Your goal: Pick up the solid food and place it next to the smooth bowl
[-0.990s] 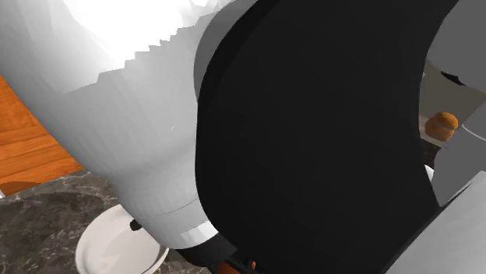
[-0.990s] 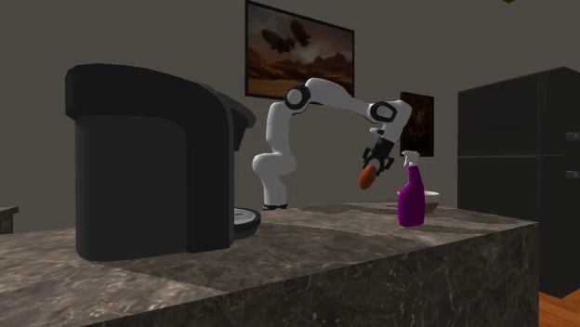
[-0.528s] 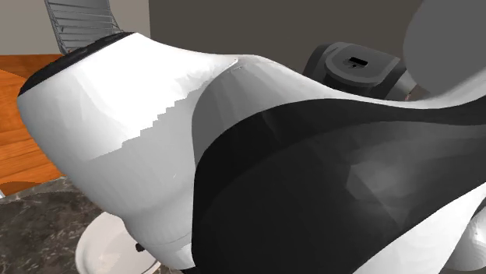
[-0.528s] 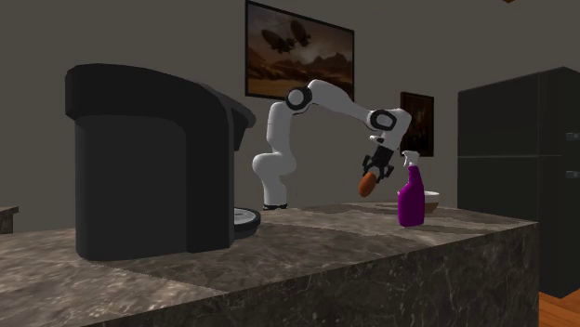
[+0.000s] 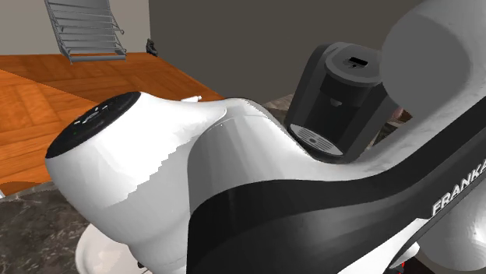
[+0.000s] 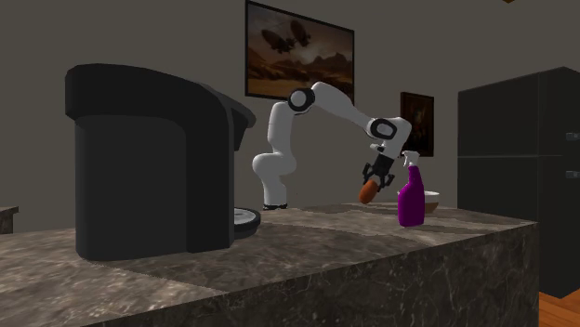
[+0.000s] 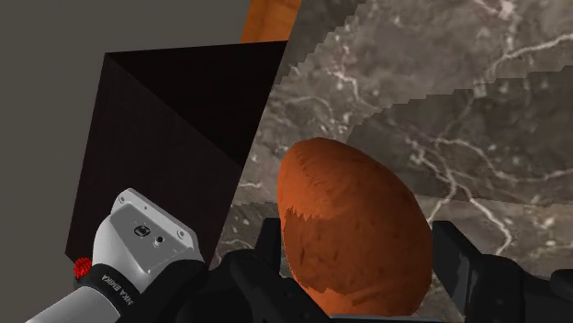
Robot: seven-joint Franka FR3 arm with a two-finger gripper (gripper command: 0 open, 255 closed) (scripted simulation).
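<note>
We have the end effector [image 6: 370, 184] hanging above the tabletop [image 6: 353, 243], its two black fingers [image 7: 456, 250] clamped on either flank of the solid food [image 7: 353, 229], a rough orange-brown oval that pokes out past the fingertips. In the wrist view we look right along its length, and the dark veined stone lies beyond it, so we judge the food is carried in the air rather than resting. Why pinch it across the narrow waist? We'd say the long axis then points downward and the thing cannot roll out of the grip. Over in the second exterior view the arm reaches out from its base toward that view's right. There stands a purple spray bottle [image 6: 410, 195], with the pale smooth bowl [image 6: 433, 198] peeking out just behind it. That bowl is the target, and from this angle the bottle sits between load and bowl, though we cannot tell how deep the gap really is. We reckon the carry is well along and the set-down not yet done. The next move calls for lowering into the bowl, steering wide of the bottle's trigger head, which a swinging wrist could tip. The big black coffee machine [image 6: 149, 167] stands well apart, no bother.
</note>
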